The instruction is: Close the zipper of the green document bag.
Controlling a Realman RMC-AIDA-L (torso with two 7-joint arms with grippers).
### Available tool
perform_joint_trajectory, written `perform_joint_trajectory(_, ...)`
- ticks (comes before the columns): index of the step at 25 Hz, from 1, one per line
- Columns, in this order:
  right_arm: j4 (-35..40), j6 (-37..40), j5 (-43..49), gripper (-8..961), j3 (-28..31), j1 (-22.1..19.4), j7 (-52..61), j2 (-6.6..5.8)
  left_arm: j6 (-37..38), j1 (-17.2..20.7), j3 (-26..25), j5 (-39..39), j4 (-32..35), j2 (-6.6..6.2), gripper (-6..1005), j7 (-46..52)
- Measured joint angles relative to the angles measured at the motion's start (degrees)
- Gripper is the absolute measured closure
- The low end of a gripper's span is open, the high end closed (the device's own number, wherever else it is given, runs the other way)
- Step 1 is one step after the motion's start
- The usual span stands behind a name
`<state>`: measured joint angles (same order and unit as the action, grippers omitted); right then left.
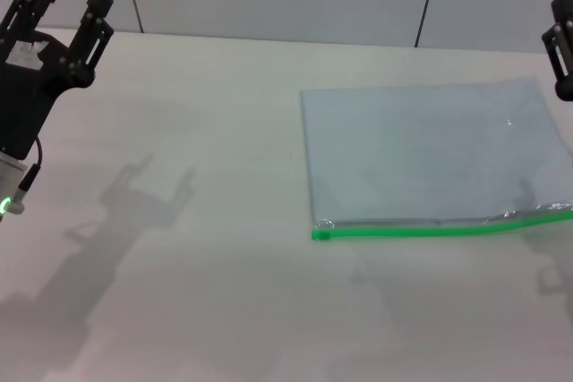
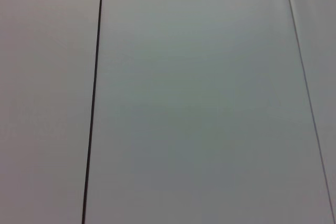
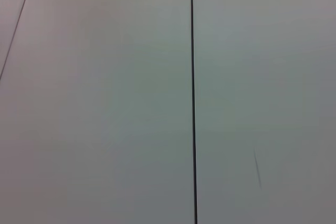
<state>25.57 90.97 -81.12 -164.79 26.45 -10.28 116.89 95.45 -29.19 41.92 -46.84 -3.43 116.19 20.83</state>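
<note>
The green document bag [image 1: 430, 154] lies flat on the pale table [image 1: 206, 257], on the robot's right side of it. It is a translucent blue-grey pouch, and nothing distinct shows through the plastic; whether anything is inside cannot be told. Its surface is faintly wrinkled, with small glints of light near the far right corner.

The zipper [image 1: 439, 229] is a thin bright green strip along the bag's near long edge, the edge closest to the robot. It runs straight from the bag's near left corner, then lifts and waves slightly toward the right, where the bag reaches the edge of the head view. A small green block sits at the strip's left end [image 1: 320, 234]; whether that is the slider cannot be told.

The left gripper [image 1: 64, 8] hangs above the table well to the left of the bag, its two black fingers spread apart and holding nothing. The right gripper [image 1: 561, 46] shows only partly, just beyond the bag's far right corner; the spread of its fingers cannot be told.

Both wrist views show only plain grey wall panels [image 2: 199, 103] with dark seams.
</note>
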Motion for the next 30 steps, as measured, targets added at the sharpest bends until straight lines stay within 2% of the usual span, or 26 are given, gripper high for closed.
perform_joint_trajectory(30,0.1,0.3,0.0,207,0.0,0.0,-0.2,0.0,-0.1,-0.2,0.0,0.0,-0.1,0.0,350,0.0)
